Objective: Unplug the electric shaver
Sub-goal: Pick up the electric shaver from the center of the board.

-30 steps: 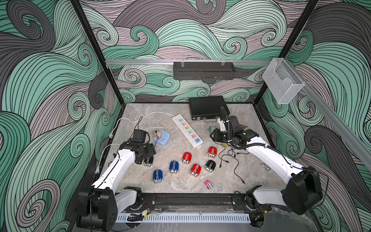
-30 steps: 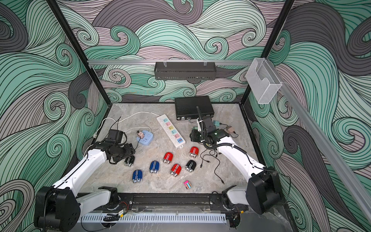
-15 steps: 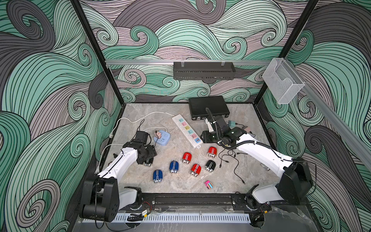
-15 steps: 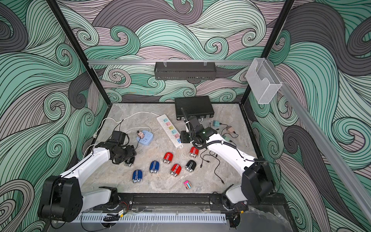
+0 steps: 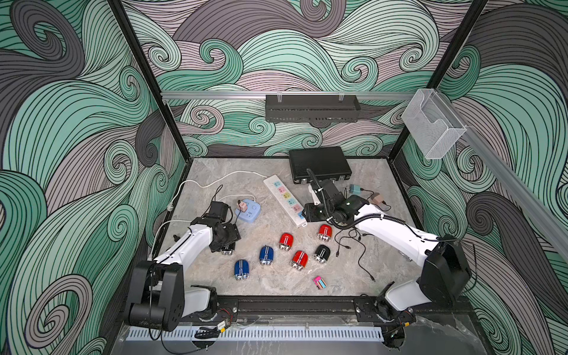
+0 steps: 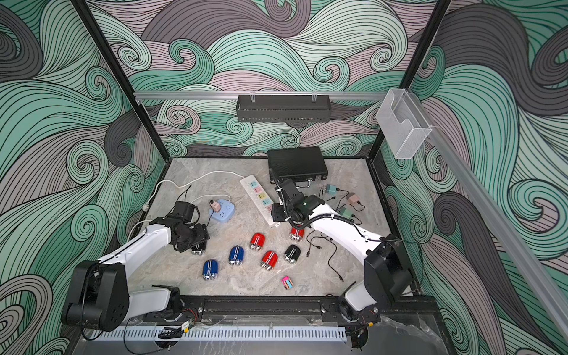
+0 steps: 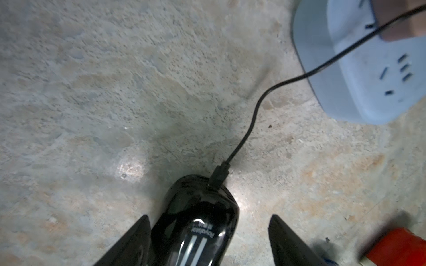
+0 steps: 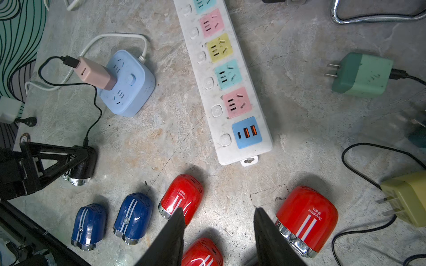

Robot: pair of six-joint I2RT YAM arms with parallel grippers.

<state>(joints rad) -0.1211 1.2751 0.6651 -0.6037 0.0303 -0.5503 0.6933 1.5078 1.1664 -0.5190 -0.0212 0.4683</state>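
Note:
A black electric shaver [image 7: 200,221] lies on the table at the left, seen in both top views [image 5: 228,250] [image 6: 198,248]. A black cable [image 7: 253,115] is plugged into its end by a small connector [image 7: 219,175]. The cable runs to a pink adapter [image 8: 94,73] seated in a light blue socket cube [image 8: 131,85]. My left gripper [image 7: 209,216] is open and straddles the shaver, one finger close against its side and the other well apart. My right gripper [image 8: 219,209] hangs open and empty above the table by the end of the white power strip [image 8: 226,80].
Red shavers [image 8: 182,195], blue shavers [image 8: 133,216] and another black shaver [image 5: 321,252] lie across the front middle. Loose green [image 8: 362,73] and yellow [image 8: 405,195] adapters with tangled cables are at the right. A black case [image 5: 319,161] stands at the back.
The right arm has swung left, from beside the case to the end of the white power strip. The left gripper has settled a little further over the black shaver.

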